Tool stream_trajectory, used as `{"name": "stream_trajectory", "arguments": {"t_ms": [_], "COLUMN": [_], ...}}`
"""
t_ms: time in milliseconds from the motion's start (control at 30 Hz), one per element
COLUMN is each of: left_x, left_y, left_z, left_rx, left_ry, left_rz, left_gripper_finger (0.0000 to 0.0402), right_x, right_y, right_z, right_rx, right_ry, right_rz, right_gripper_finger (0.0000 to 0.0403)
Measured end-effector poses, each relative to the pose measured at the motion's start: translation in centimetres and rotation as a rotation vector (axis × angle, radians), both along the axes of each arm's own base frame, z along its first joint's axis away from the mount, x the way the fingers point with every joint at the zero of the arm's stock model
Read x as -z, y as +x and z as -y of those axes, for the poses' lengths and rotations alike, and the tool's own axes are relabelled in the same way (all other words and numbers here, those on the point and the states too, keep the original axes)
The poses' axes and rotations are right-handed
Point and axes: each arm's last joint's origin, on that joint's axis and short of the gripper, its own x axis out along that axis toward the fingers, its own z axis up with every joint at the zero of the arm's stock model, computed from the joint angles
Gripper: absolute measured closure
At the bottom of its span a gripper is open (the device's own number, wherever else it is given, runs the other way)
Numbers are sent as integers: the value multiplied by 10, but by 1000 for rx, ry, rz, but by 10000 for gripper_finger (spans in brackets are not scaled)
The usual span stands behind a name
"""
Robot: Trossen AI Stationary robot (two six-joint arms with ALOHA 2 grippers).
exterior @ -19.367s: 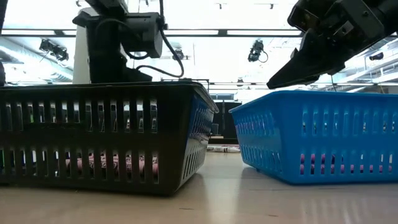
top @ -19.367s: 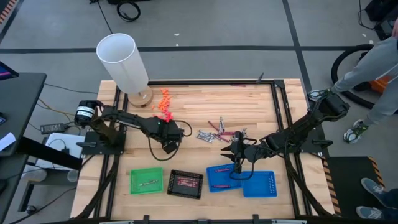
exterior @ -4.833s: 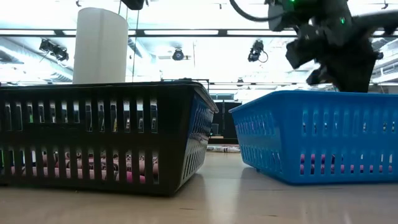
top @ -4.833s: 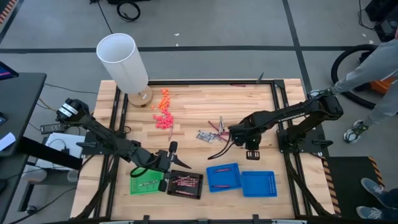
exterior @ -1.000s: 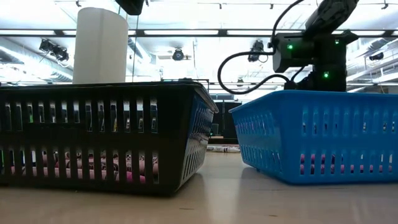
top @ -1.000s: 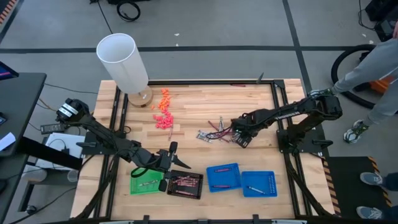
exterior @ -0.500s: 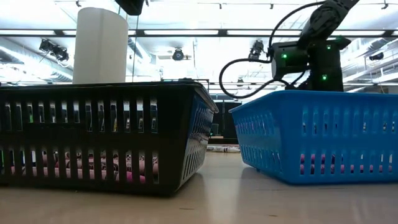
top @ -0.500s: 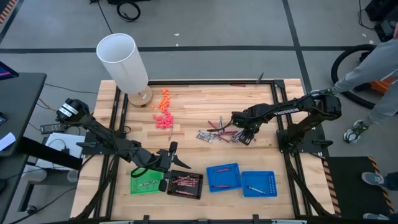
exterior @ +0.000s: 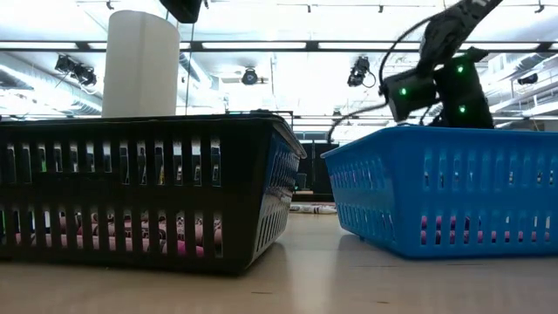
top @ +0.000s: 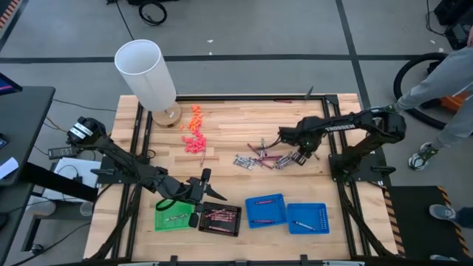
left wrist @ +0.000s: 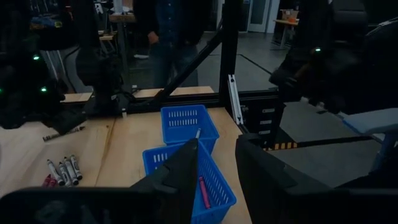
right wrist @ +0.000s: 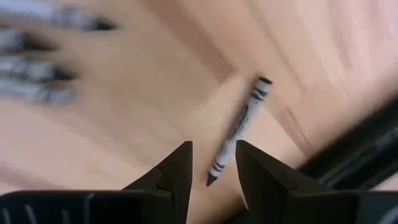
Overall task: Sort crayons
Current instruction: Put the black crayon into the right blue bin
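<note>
My right claw (right wrist: 212,163) hovers low over the wooden table (top: 236,118), fingers parted with a narrow gap and empty; a silver-grey crayon (right wrist: 239,129) lies on the wood just ahead of them. More crayons (top: 255,158) are scattered mid-table. My left claw (top: 205,177), fingers apart and empty, waits beside the black basket (top: 220,219).

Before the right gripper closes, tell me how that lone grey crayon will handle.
The grey crayon is a thin round stick lying flat on bare wood, so it would probably roll if nudged sideways. It looks stiff and light. The right gripper has its fingers apart at one end, so an off-centre pinch may let it pivot.
</note>
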Motion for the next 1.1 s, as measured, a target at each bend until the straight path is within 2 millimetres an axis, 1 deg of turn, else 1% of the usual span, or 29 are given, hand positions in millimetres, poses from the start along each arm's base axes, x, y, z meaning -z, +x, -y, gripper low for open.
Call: {"name": "stream_trajectory", "arguments": {"t_ms": [133, 200, 300, 467, 733, 867, 1100], "left_x": [0, 0, 0, 0, 0, 0, 0], "left_y": [0, 0, 0, 0, 4, 5, 5], "left_z": [0, 0, 0, 0, -8, -10, -10], "left_rx": [0, 0, 0, 0, -29, -38, -34], "left_ry": [-1, -3, -3, 6, 25, 27, 68], "left_rz": [1, 0, 0, 2, 6, 5, 14], "left_gripper_finger": [283, 283, 283, 283, 283, 283, 283], "right_x": [5, 5, 5, 5, 4, 6, 24], "right_y": [-17, -23, -31, -42, -60, -63, -54], "right_z": [22, 34, 47, 63, 80, 86, 98], "right_rx": [151, 211, 289, 381, 484, 494, 451], "right_ry": [-3, -38, -59, -54, -48, -37, 42], "right_rz": [-38, -44, -54, -38, -45, -50, -131], "right_gripper_finger": [270, 271, 271, 271, 271, 271, 271]}}
